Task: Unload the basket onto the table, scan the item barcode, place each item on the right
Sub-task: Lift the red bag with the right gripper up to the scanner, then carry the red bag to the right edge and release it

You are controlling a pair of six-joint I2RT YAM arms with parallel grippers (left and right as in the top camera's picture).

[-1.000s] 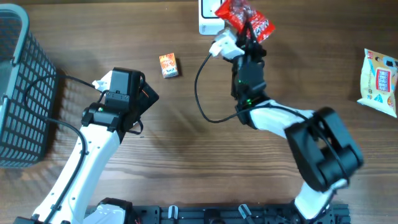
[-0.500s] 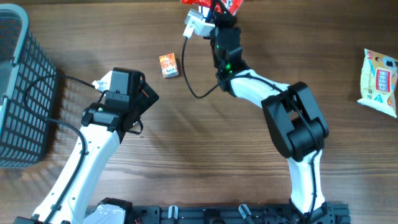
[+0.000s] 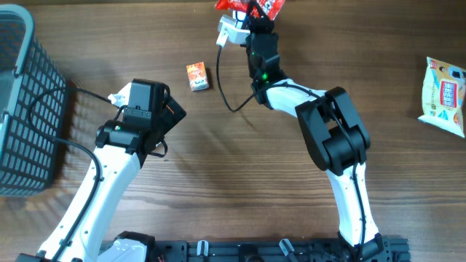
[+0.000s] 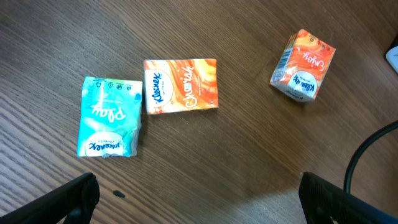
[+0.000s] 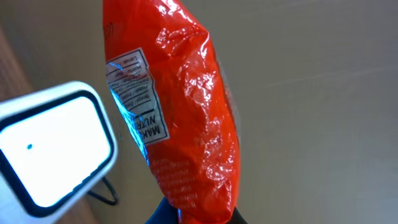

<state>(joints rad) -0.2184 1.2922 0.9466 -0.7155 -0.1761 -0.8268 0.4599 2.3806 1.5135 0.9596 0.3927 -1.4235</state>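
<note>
Swinging across to twelve o'clock, the right gripper (image 3: 256, 16) is pinching the red packet (image 5: 180, 112) beside the scanner (image 5: 53, 146), scan likely pending, left gripper (image 4: 199, 196) idling wide.

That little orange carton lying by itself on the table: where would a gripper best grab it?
Probably from straight above, the open left gripper pinching the small orange carton across its two long flat sides. It is a box, lying well clear of the Kleenex pack, with room on both sides.
</note>
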